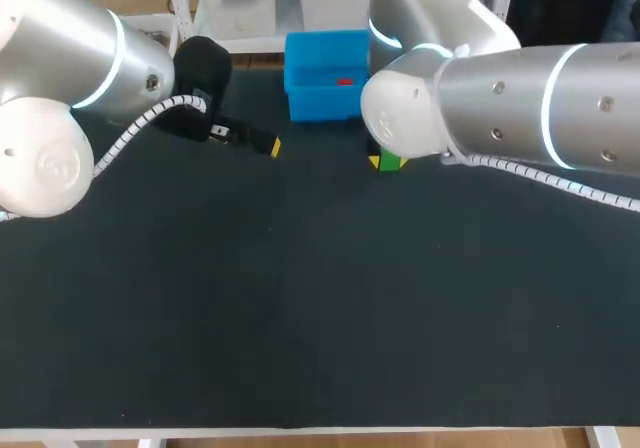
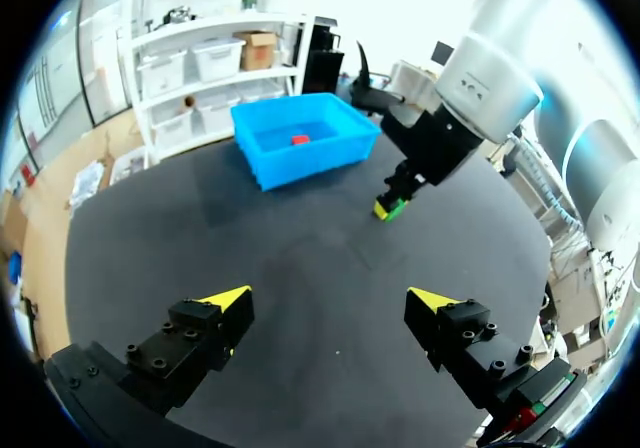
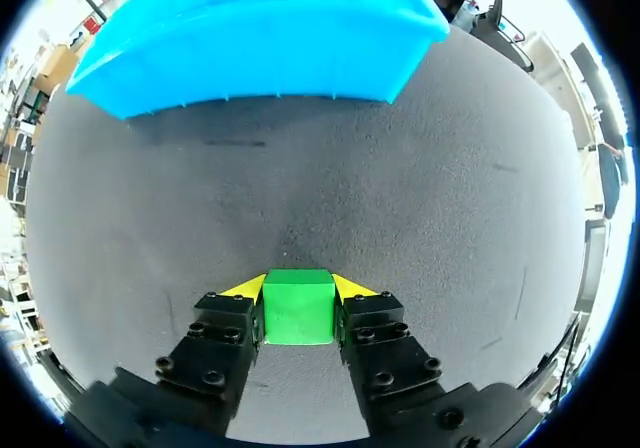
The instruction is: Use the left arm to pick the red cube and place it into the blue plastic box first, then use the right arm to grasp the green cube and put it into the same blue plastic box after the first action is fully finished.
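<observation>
The green cube [image 3: 298, 306], equal-sided with one face square toward the blue box [image 1: 322, 100], sat just near of the box's right corner, grasped by the right gripper [image 3: 298, 290]. The red cube [image 1: 345, 81] lay inside the box. The left gripper [image 2: 330, 306] hung released over the table [image 1: 300, 308].

Red cube [image 1: 345, 81], bright blue box [image 1: 325, 103]; green cube [image 3: 298, 308], yellow fingertips [image 3: 247, 288]; black table [image 1: 300, 318]; silver arms [image 1: 520, 108], glowing white rings.

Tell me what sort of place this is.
Probably a robot lab bench for pick-and-place trials: a left arm and right arm over a black table, a blue plastic box holding a red cube, and the right claw shut on a green cube.
</observation>
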